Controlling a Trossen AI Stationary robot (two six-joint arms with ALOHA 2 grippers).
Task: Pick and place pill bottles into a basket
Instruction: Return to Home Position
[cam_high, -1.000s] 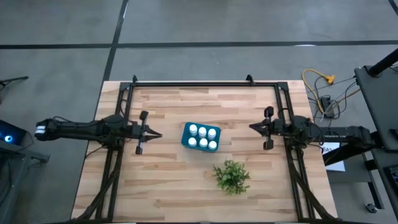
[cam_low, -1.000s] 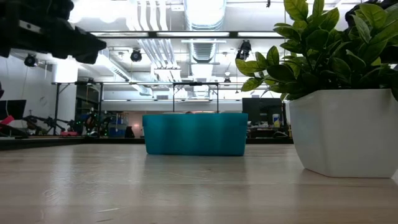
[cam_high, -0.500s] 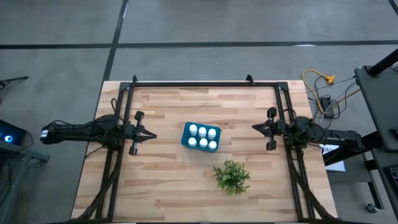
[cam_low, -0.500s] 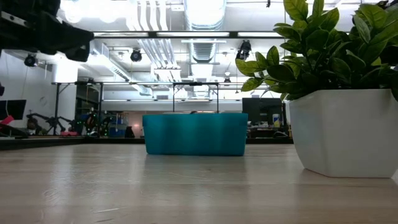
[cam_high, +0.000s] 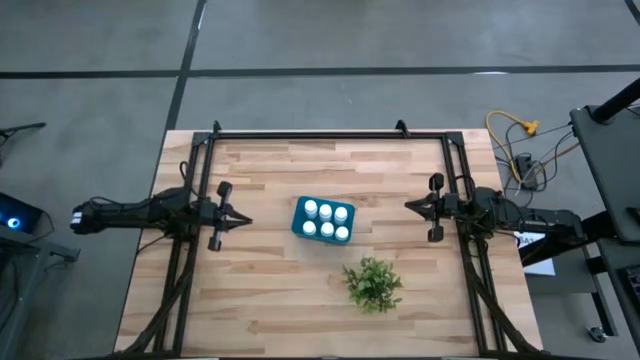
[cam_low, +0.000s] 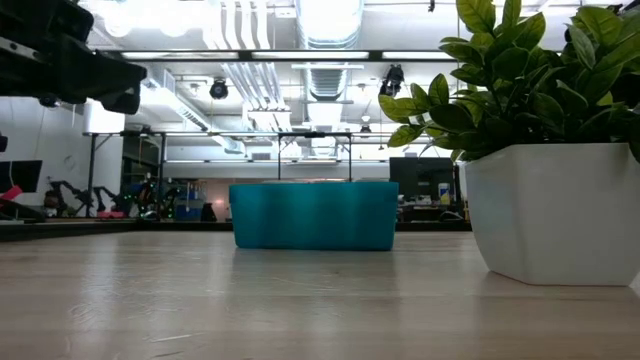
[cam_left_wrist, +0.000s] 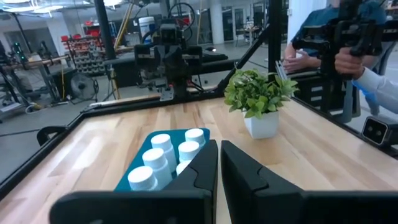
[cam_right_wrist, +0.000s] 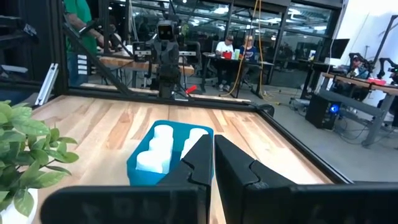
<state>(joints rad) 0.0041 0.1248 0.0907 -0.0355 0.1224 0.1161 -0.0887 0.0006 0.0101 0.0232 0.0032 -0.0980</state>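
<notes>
Left tool (cam_high: 248, 220) farther back from basket (cam_high: 297, 221)

Ceiling lights (cam_low: 328, 18) are blazing across the top of the low view and burning out to white glare. The left arm (cam_low: 70, 62) at upper left is showing as a dark silhouette against them. Pale reflections are spreading over the table (cam_low: 300, 310) along the bottom. In the high view, even, diffuse light is falling across the whole wooden surface, with only faint shadows.

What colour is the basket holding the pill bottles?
Teal-blue, plain, no pattern. The basket shows best in the low view.
</notes>
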